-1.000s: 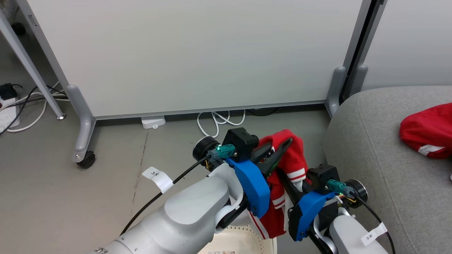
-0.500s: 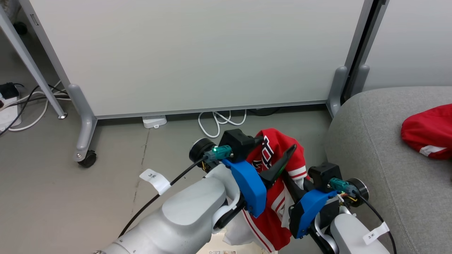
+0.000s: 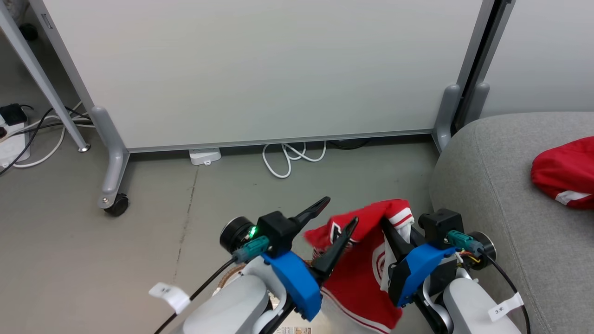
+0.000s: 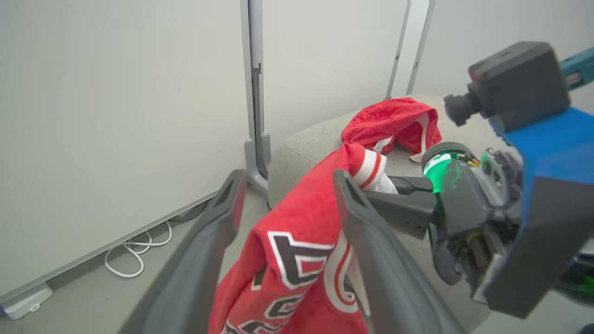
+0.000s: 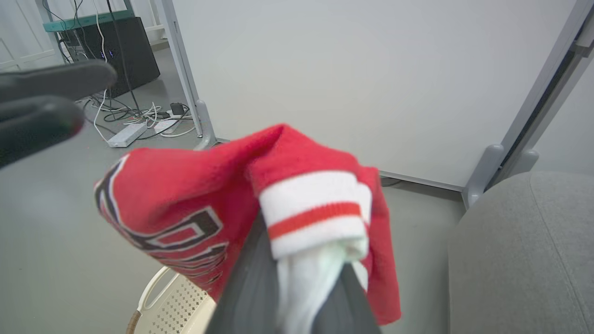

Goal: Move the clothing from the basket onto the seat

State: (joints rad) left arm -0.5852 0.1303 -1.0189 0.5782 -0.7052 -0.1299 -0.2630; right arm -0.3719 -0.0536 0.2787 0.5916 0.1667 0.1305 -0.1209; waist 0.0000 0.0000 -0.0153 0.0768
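Note:
A red jersey with white trim and dark lettering hangs in the air, pinched at its white-banded edge by my right gripper, which is shut on it. My left gripper stands open just left of it; in the left wrist view the cloth drapes loosely between the spread fingers. A second red jersey lies crumpled on the grey seat to the right. Below the held jersey, the cream basket shows a corner.
A white partition panel on grey wheeled feet stands behind. White cable loops and a power strip lie at its base. More cables and a black box sit far left.
My left gripper has opened, let go of the jersey and drawn back to the left and down. The jersey now hangs from the right gripper alone. The head view has shifted slightly.

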